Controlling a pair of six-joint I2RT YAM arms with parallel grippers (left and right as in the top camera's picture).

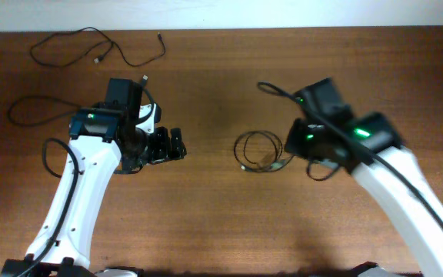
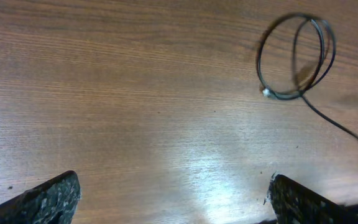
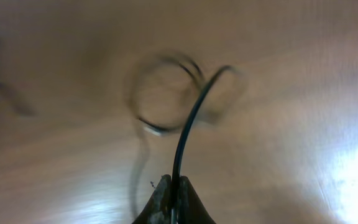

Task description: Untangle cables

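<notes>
Strand of coil (image 1: 256, 151) pinched in clamped right gripper (image 3: 171, 186), mid-table. Left gripper (image 2: 173, 183) wide open, empty, left of coil. Two cables (image 1: 89, 30) lie loose far left. Step: freeing the knotted one, probably; next, pull strand clear of loops.

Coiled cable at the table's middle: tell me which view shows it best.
Left wrist: the coiled cable shows clearest and unobstructed. Overhead shows it small, partly under the right gripper. Right wrist blurs the coil but shows one strand pinched in shut jaws.
</notes>
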